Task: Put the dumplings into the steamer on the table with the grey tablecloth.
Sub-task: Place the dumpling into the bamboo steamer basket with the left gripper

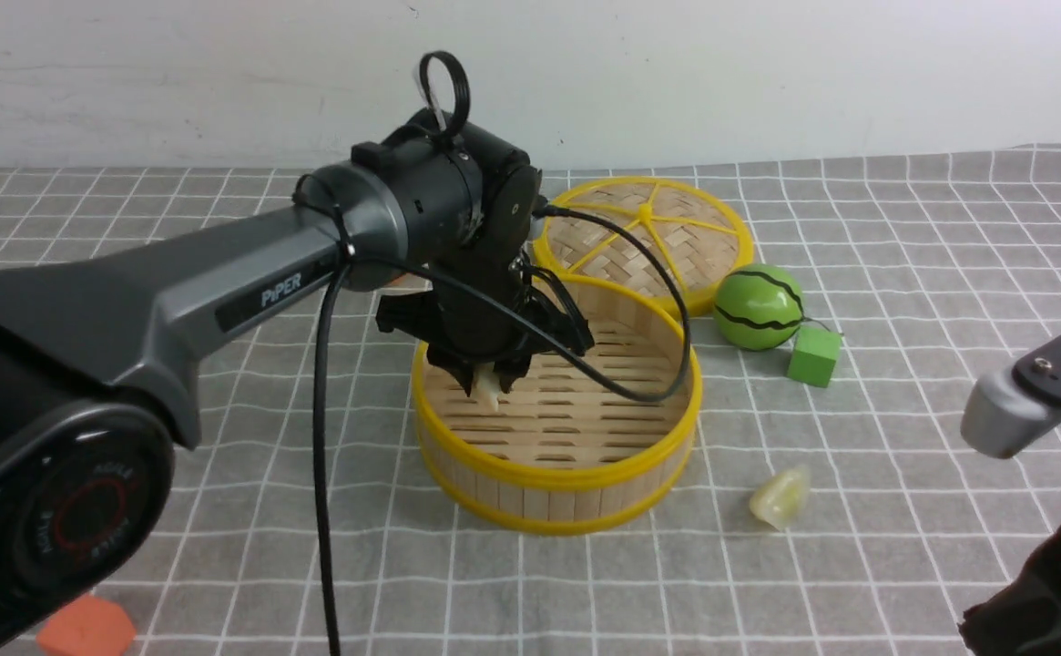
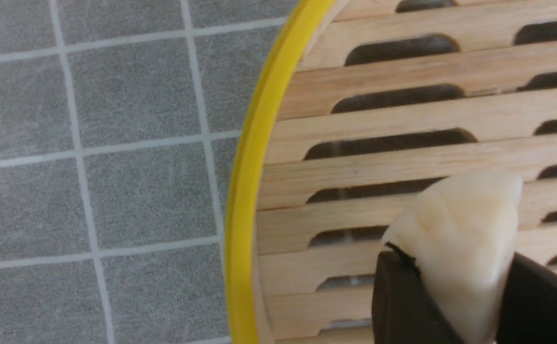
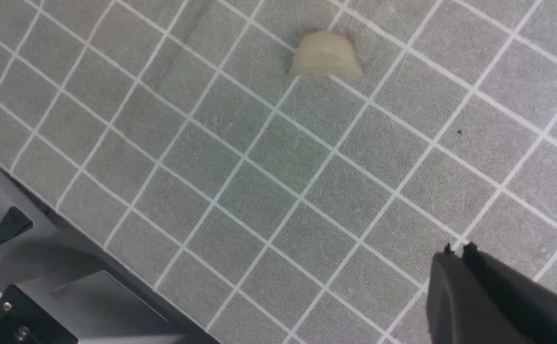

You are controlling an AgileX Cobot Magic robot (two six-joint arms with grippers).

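Left claw (image 1: 490,378) pinches a dumpling (image 1: 492,396) upright, tip down, above the steamer (image 1: 557,474) slats. Another dumpling (image 1: 780,497) lies nearby on the tabletop (image 1: 903,273). Right claw (image 3: 457,249) is closed, empty.

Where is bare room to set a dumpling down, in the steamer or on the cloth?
The steamer floor is bare; the left gripper holds a dumpling over its left part. Bare cloth lies in front of the steamer, left of the loose dumpling. Crowded: behind it on the right, lid, green ball, green cube.
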